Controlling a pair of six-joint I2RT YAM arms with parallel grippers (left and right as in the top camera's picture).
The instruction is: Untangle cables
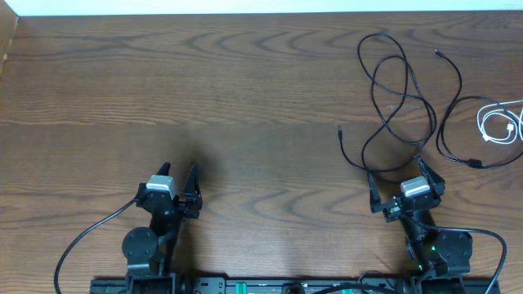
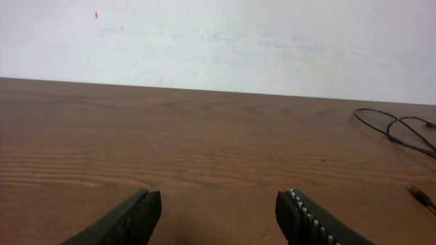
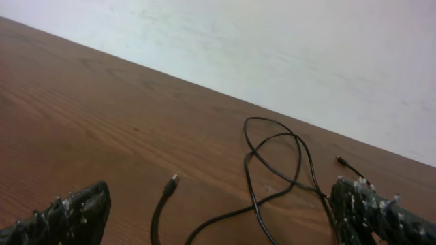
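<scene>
Wooden table (image 1: 204, 98): surface carries all items. Left gripper (image 1: 180, 167), near the front edge left of centre: jaws parted, nothing between them, well apart from any cord. Right gripper (image 1: 395, 168), near the front edge toward the right: jaws spread wide, nothing grasped. Two black cables (image 1: 402, 96) lie looped side by side in the right half, their nearest strands just ahead of the right gripper. White cable (image 1: 482, 124) sits coiled at the right edge, beside the black ones.
</scene>
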